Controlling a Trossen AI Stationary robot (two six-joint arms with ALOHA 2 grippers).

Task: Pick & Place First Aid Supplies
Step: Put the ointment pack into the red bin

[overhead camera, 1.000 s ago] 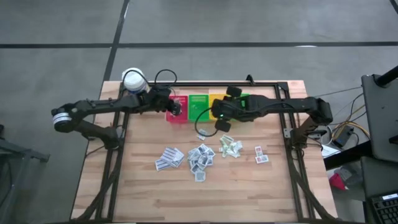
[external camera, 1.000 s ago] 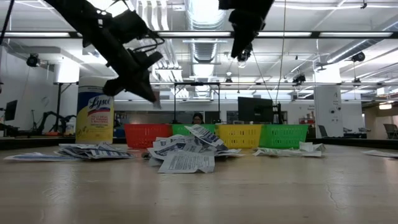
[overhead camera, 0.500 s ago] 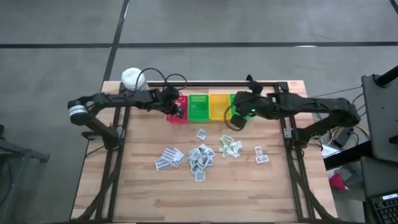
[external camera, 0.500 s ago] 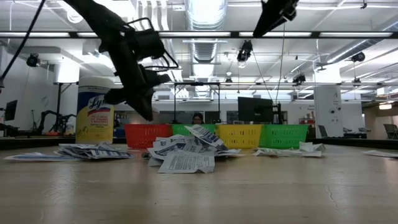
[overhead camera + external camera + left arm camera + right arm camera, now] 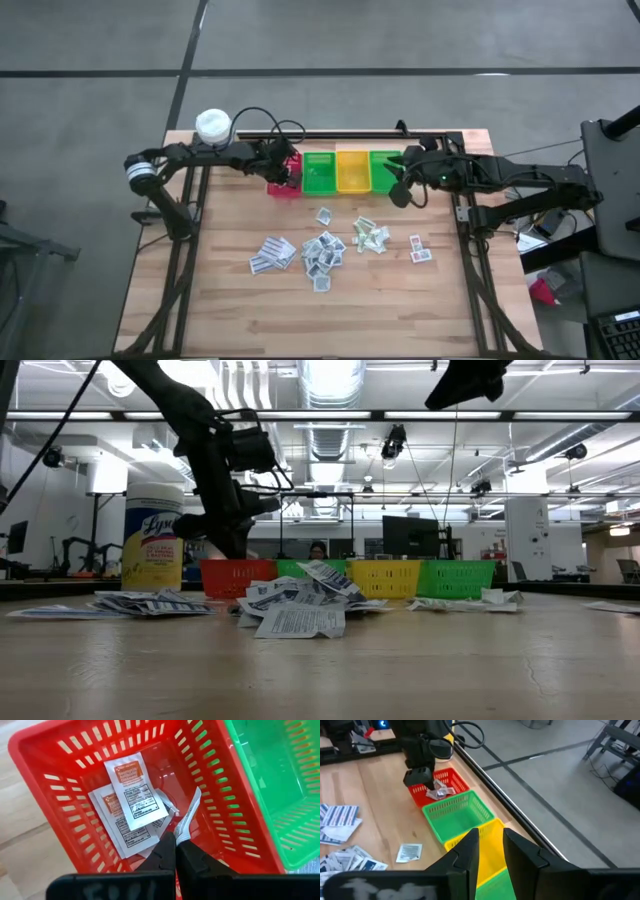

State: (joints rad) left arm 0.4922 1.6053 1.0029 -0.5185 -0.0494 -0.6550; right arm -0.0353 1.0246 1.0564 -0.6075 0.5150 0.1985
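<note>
In the high view the loose first aid supplies (image 5: 322,250) lie scattered in the lower middle of the frame, on the wooden table (image 5: 400,310). Above them runs the row of bins. At its left end the left gripper (image 5: 176,839) hangs over the red bin (image 5: 45,755) with its fingers pinched together on the edge of a thin white sachet (image 5: 188,817) — at least three more sachets (image 5: 131,795) already lie flat inside. Upper right, the right gripper (image 5: 490,840) hovers by the right end of the bins, fingers partly apart, nothing between them.

The risk: the sachet dangles near the wall shared with the green bin (image 5: 280,785) — released there, it could catch on the rim or flutter into the wrong bin.
</note>
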